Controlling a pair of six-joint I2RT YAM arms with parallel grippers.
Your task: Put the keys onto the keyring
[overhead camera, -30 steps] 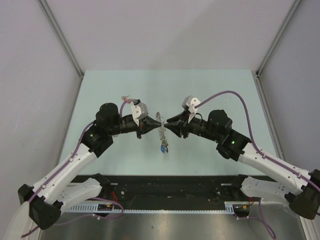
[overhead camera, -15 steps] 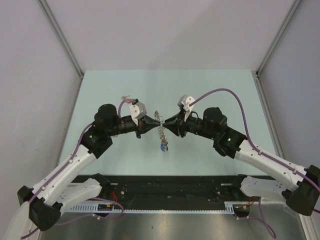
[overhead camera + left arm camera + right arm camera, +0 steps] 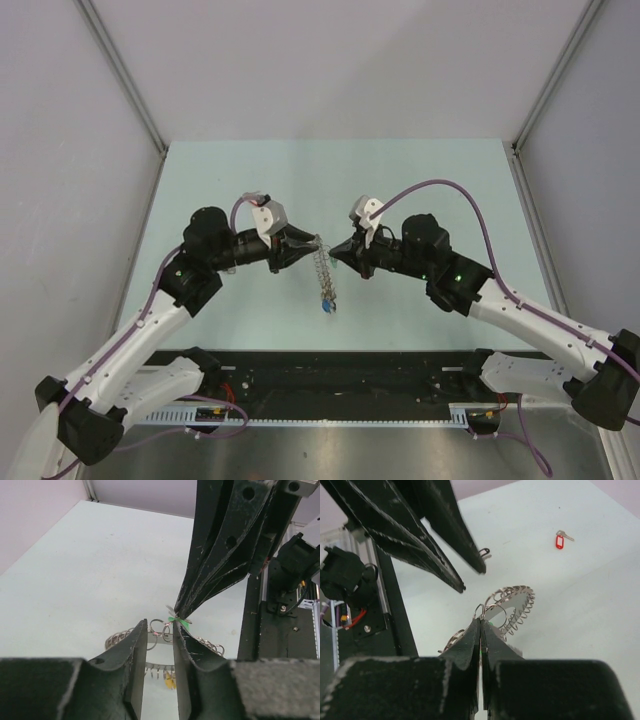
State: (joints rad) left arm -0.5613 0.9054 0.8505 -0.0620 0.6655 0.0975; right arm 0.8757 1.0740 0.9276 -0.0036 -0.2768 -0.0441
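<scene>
Our left gripper [image 3: 311,245] has backed off, narrowly parted; our right gripper [image 3: 336,250] pinches the likely light, slippery green-tagged silver key [image 3: 179,621] by its ring.

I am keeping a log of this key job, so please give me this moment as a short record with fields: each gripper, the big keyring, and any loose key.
left gripper: open, tips beside the keyring
right gripper: shut on the green key, right at the keyring
keyring: between the tips of the two grippers
red key: lying alone on the table, away from both grippers
</scene>
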